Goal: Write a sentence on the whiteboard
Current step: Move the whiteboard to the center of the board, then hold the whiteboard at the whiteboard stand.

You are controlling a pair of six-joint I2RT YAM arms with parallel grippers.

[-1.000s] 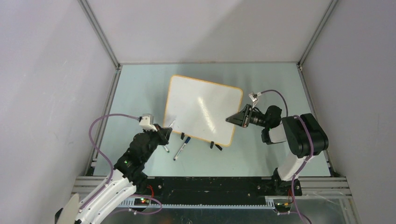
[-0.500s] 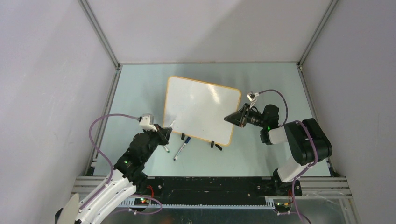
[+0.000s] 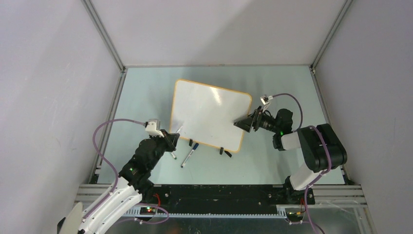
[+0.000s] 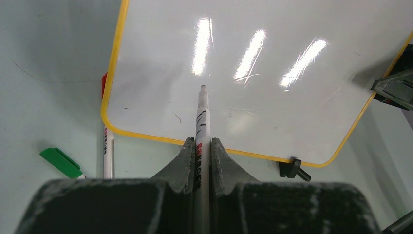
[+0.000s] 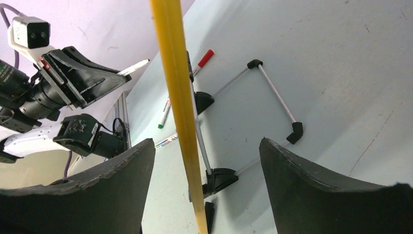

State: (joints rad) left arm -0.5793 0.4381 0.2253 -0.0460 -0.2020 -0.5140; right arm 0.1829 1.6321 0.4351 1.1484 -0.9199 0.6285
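The left gripper (image 4: pixel 200 144) pins a marker (image 4: pixel 202 112); the right gripper (image 5: pixel 207 142) gapes astride the whiteboard (image 3: pixel 209 114). The board looks light and stiff (probably slippery), so it is best gripped at its edge.

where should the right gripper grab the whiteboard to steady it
The whiteboard by its right edge, coming from the right: it stands tilted on a wire stand, so the thin yellow rim is exposed, and the open right gripper straddles it.
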